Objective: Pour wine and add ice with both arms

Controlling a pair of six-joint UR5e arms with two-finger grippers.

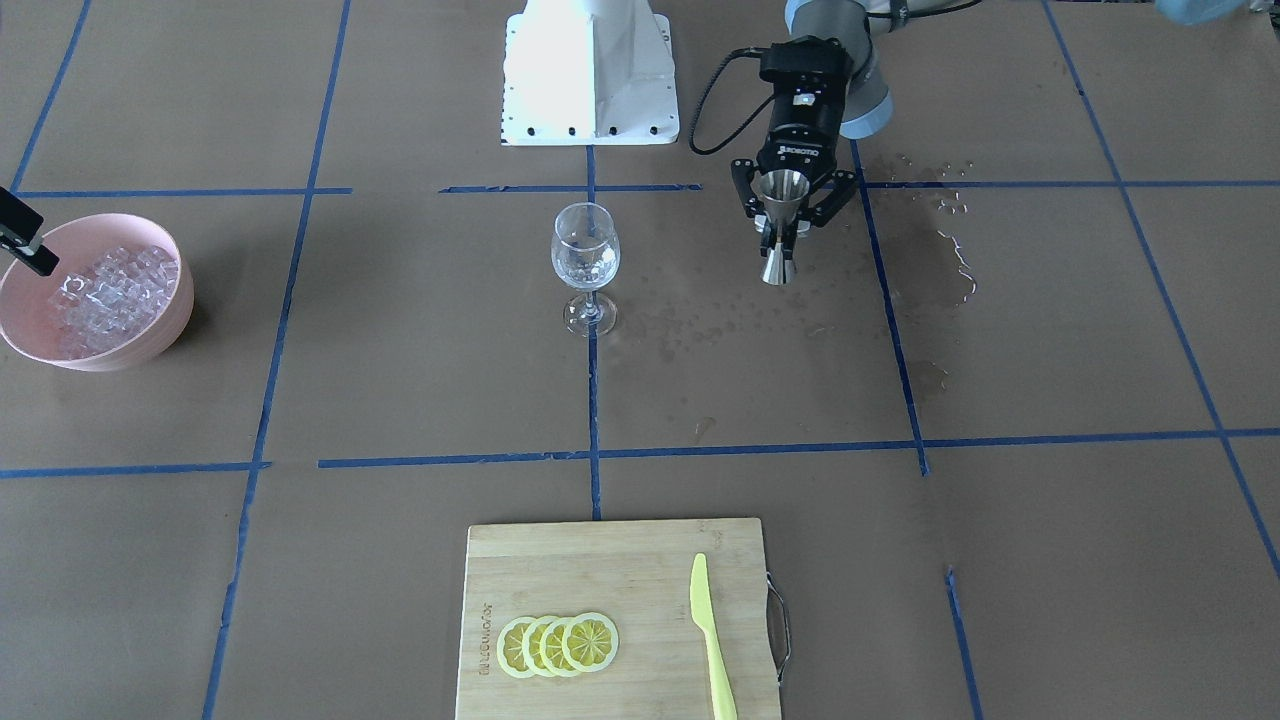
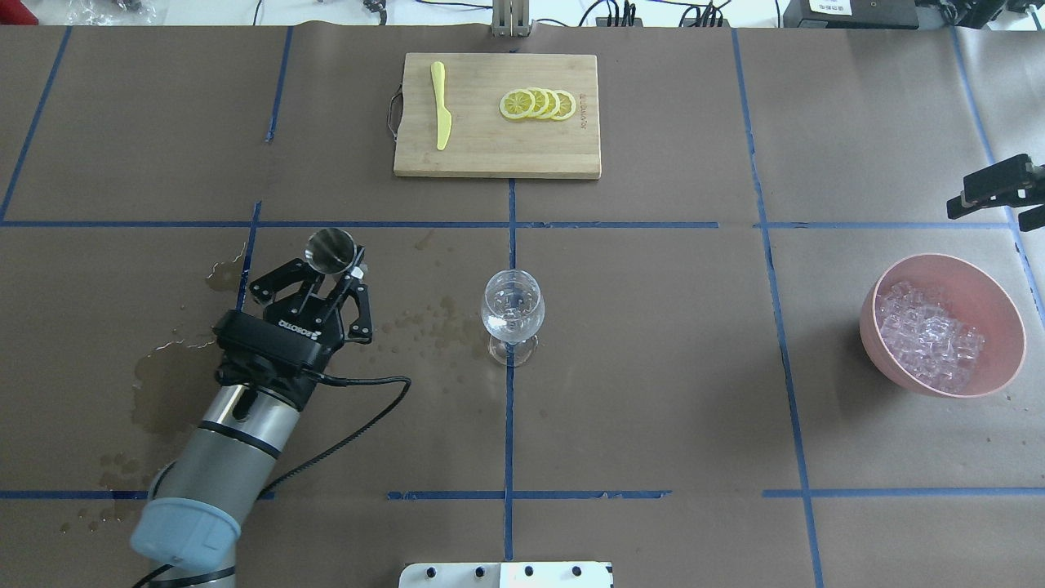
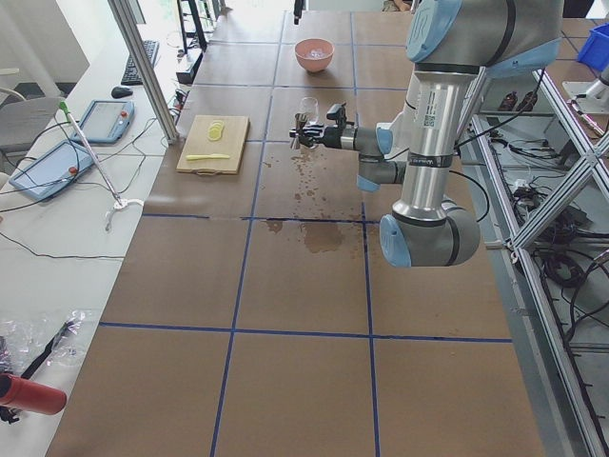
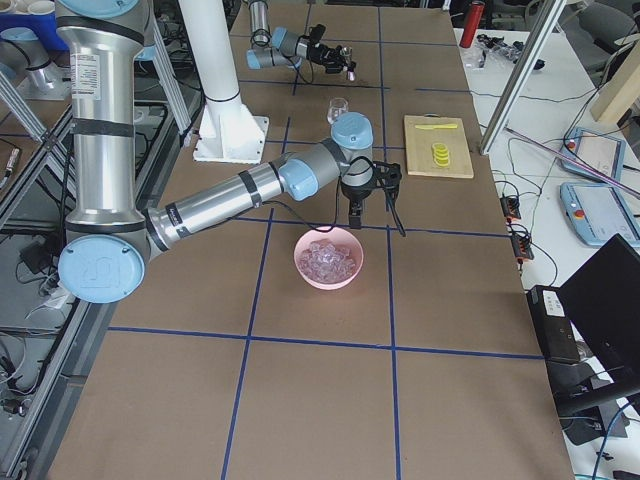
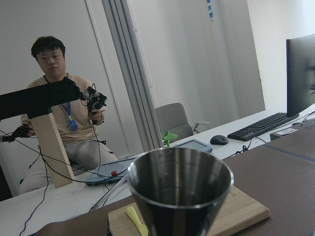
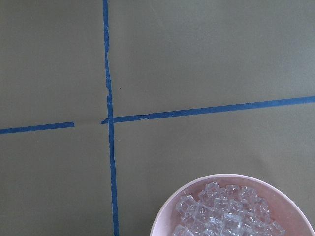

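Note:
My left gripper (image 2: pixel 331 273) is shut on a steel jigger (image 2: pixel 330 250), held upright above the paper, left of the wine glass (image 2: pixel 512 304). The jigger's cup fills the left wrist view (image 5: pixel 179 189); its inside looks dark and I cannot tell whether wine is in it. The stemmed glass (image 1: pixel 586 262) stands at the table's middle with a little clear content low in its bowl. Ice cubes (image 2: pixel 931 331) fill a pink bowl (image 2: pixel 947 258) at the right. My right gripper (image 2: pixel 1000 196) hangs open and empty beyond the bowl, above its far side (image 4: pixel 373 215). The right wrist view shows the ice (image 6: pixel 229 214).
A wooden cutting board (image 2: pixel 490 147) at the far middle carries lemon slices (image 2: pixel 539 104) and a yellow knife (image 2: pixel 441 114). Dark wet spots (image 2: pixel 424 322) mark the paper around the left arm. The white robot base (image 1: pixel 590 70) stands at the near edge.

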